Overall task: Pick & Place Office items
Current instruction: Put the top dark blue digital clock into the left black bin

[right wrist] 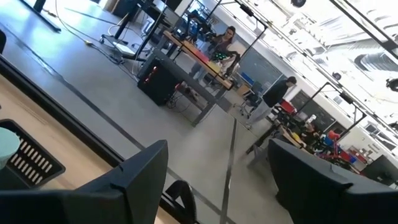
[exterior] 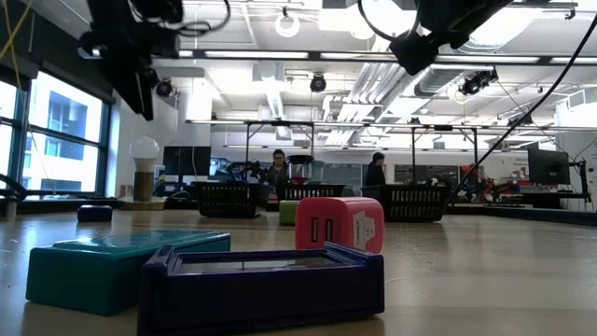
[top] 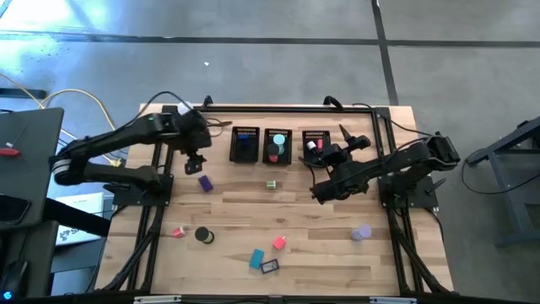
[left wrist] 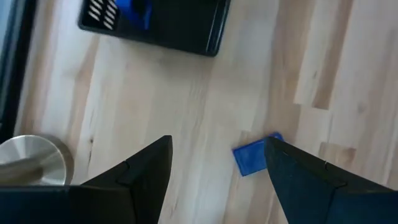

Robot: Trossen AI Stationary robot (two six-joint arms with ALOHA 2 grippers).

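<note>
Dark frame (exterior: 261, 285) nearest low camera. Left hand (left wrist: 217, 168) open, empty, above blue block (left wrist: 252, 157) for pickup. Right hand (right wrist: 217, 180) open, empty, parked aloft.

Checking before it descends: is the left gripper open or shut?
Open. In its wrist view the left gripper has two dark fingers standing apart with bare table between them, above a blue block.

You're working on a surface (top: 321, 224) of pale, planked wood with a visible grain and a smooth matt finish. The bins (top: 245, 145) look like black slotted plastic. Your left arm's fingers (left wrist: 311, 180) are dark, matt plastic. The pink block (exterior: 340, 224) and teal block (exterior: 103, 266) look like smooth plastic, and the round base (left wrist: 31, 162) is brushed metal.
</note>
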